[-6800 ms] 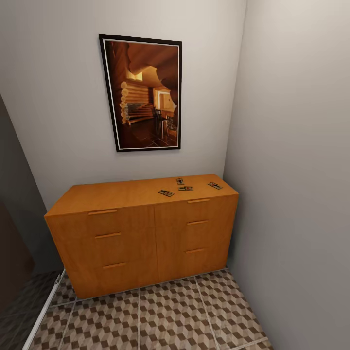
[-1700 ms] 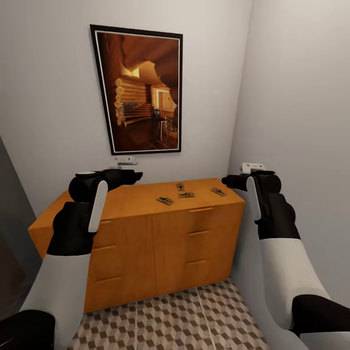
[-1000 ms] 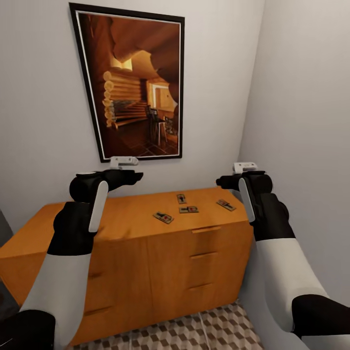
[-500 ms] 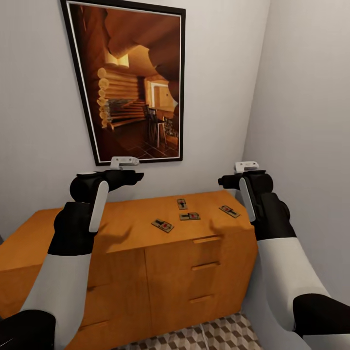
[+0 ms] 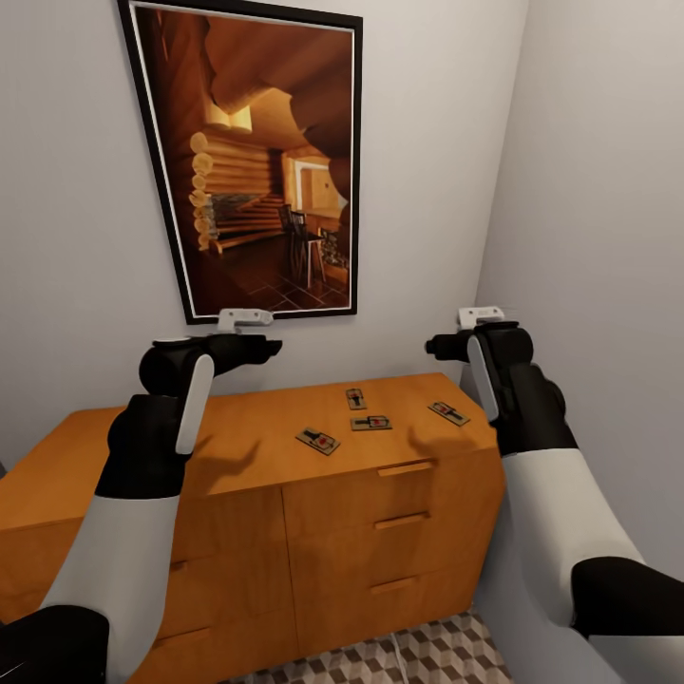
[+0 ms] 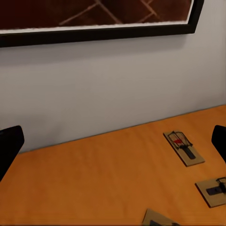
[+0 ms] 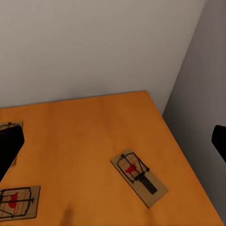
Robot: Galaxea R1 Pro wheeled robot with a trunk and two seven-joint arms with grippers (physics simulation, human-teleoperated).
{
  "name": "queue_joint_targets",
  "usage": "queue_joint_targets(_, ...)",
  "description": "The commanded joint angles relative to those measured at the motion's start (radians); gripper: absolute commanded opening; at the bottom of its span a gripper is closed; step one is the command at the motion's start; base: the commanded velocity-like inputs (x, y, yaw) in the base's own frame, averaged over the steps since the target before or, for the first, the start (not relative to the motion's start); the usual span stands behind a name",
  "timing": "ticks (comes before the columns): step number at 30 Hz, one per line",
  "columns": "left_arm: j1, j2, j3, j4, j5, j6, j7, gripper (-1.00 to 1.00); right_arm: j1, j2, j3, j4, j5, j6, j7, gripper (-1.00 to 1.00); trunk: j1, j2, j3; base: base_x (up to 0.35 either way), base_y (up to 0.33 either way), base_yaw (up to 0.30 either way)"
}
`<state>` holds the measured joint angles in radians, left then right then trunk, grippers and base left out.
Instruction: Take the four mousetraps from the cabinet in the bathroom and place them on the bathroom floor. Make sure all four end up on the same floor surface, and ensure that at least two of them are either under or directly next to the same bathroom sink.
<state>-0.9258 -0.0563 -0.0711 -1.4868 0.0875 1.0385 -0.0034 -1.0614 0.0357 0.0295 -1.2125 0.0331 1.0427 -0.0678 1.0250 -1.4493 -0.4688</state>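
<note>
The orange-brown cabinet [image 5: 237, 446] stands against the back wall, and all four mousetraps lie on its flat top toward the right. In the head view they are a back one [image 5: 355, 398], a middle one [image 5: 370, 423], a front-left one [image 5: 317, 441] and a right one [image 5: 447, 412]. My left gripper [image 5: 270, 348] hovers above the top, left of the traps, open and empty. The left wrist view shows its fingers [image 6: 9, 143] wide apart and three traps [image 6: 183, 148] [image 6: 214, 190]. My right gripper [image 5: 433, 347] hangs open above the right trap [image 7: 139, 177].
A large framed picture [image 5: 256, 161] hangs on the wall above the cabinet. The grey side wall [image 5: 598, 237] runs close along the cabinet's right end. A strip of cube-patterned bathroom floor [image 5: 380, 660] lies in front of the drawers [image 5: 399, 521].
Over the last second the view closed in on the cabinet, then settled. My right gripper has risen slightly in the last half second. The traps lie where they were.
</note>
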Motion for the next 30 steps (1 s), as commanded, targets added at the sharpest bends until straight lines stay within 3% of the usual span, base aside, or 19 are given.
queue_joint_targets(1,-0.001,0.000,0.001,0.003,0.006,0.004,0.002,1.00,-0.007,0.000,0.001,0.013,0.003,0.005,-0.001,1.00,0.000,-0.001,-0.001,0.001,0.000,0.000)
queue_joint_targets(10,-0.001,0.001,0.001,0.029,0.007,0.004,0.002,1.00,-0.037,0.000,0.001,0.105,-0.002,0.005,0.000,1.00,0.000,-0.001,-0.001,0.000,0.000,0.000)
queue_joint_targets(22,-0.001,0.001,0.002,0.049,0.008,0.003,0.002,1.00,-0.042,0.000,0.003,0.130,-0.032,0.005,0.000,1.00,0.000,-0.001,-0.001,0.000,0.000,0.000)
queue_joint_targets(28,-0.001,0.001,0.002,0.058,0.009,0.003,0.002,1.00,-0.043,-0.004,0.037,0.133,-0.072,0.005,0.000,1.00,0.000,-0.001,-0.001,0.000,0.000,0.000)
queue_joint_targets(30,-0.002,0.001,0.002,0.062,0.010,0.004,0.002,1.00,-0.043,-0.022,0.072,0.134,-0.105,0.005,0.000,1.00,0.000,-0.001,-0.001,0.000,0.000,0.000)
